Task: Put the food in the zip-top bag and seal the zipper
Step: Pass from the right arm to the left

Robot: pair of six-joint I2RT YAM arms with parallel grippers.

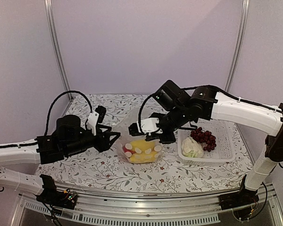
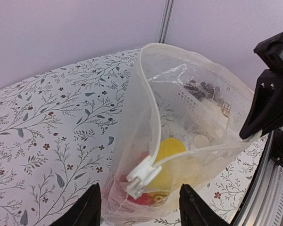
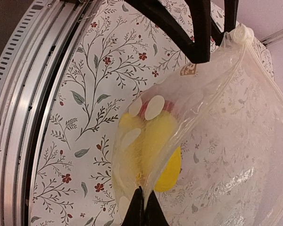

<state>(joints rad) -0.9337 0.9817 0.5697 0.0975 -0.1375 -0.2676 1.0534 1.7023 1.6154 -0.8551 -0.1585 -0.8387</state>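
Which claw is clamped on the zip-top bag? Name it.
The right claw, pinched shut on the zip-top bag at its rim. The left claw stands open, astride the bag's end with the white slider.

I am wearing white shells on my left arm [image 1: 12,157] and right arm [image 1: 245,113], carrying a black left end effector [image 2: 138,200], a black right end effector [image 3: 142,202] and looping black cables [image 1: 68,92].
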